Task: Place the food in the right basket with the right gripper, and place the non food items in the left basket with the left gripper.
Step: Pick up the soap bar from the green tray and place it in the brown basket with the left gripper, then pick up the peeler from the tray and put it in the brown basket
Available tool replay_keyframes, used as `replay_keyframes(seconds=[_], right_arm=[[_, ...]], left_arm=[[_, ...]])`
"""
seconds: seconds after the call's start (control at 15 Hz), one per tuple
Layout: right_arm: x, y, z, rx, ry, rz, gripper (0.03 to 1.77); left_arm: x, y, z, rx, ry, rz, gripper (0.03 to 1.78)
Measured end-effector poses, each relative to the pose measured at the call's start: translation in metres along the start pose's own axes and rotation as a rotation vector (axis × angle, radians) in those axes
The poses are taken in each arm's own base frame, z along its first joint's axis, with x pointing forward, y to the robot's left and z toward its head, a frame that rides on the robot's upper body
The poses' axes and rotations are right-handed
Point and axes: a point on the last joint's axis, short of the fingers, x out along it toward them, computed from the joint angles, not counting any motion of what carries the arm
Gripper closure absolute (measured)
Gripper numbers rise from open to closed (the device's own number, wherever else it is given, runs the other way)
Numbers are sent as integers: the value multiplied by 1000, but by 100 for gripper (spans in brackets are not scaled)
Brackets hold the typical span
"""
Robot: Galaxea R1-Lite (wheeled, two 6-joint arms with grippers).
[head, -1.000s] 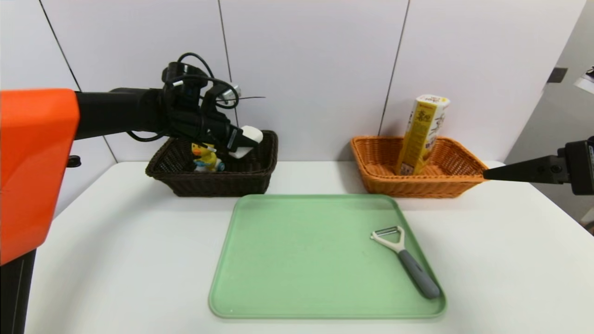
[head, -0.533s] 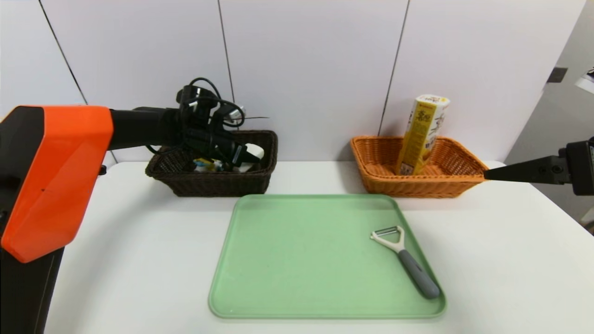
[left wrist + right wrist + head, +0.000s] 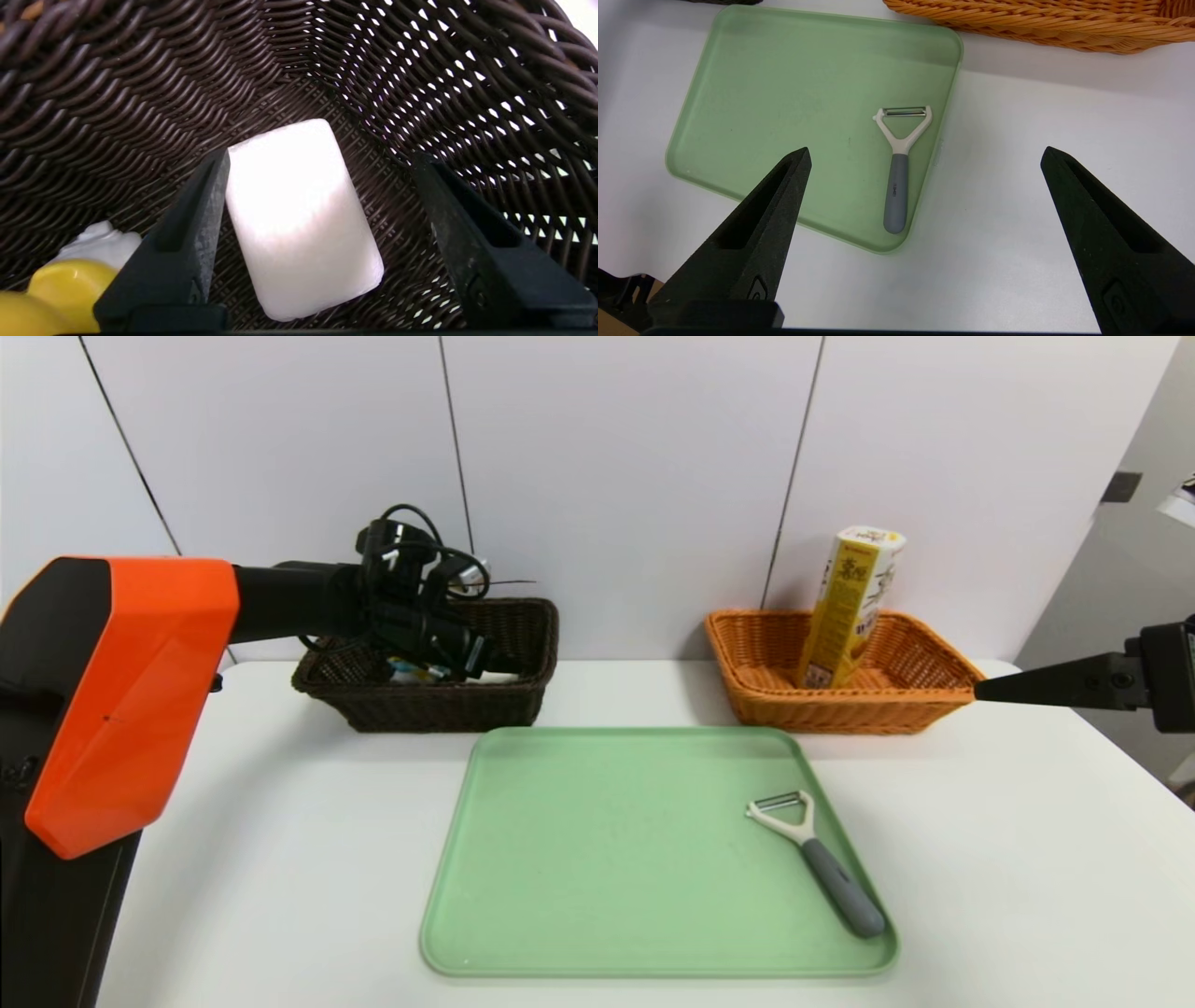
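The left hand (image 3: pixel 320 161) was down inside the dark brown basket (image 3: pixel 439 709), its fingers spread to either side of a white block (image 3: pixel 303 219). The block lay on the woven bottom between them (close by one fingertip, with a plain gap on the side of the other), and the hand was not pinching it. In the same basket, beside that hand, was a yellow and white toy (image 3: pixel 70 289), partly hidden behind a finger. The peeler (image 3: pixel 826 868) lay on the green tray (image 3: pixel 616 849), near the edge on the robot's right, its white head pointing toward the baskets and its grey handle reaching toward the tray's near corner. The tray sat flat on the white worktop (image 3: pixel 271 859), in front of the two baskets. Beyond it, on the right, stood the orange wicker basket (image 3: pixel 840 714), which held a tall yellow and white carton (image 3: pixel 845 607) (upright but leaning a little, its top well above the rim). The right hand (image 3: pixel 926 156) hung above the worktop at the robot's right, its fingers wide apart with nothing between them.
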Motion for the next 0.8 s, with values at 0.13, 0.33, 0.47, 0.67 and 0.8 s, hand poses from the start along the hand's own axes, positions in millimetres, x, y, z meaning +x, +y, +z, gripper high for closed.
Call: replay_keyframes(seconds=[0.13, 0.33, 0.47, 0.67, 0.8], right_arm=[[0, 0, 0, -1, 0, 0, 10], [-1, 0, 0, 0, -2, 1, 10], [-2, 1, 0, -1, -6, 0, 10], [-3, 1, 0, -3, -11, 1, 10], [-3, 1, 0, -3, -12, 1, 10]], left_arm=[[-6, 2, 6, 11, -34, 14, 35], [-37, -3, 29, 46, -112, 38, 27], [-59, -18, 48, 74, -167, 38, 23], [-76, -72, 72, 47, -194, 29, 19], [-77, -118, 79, -1, -171, 52, 17]])
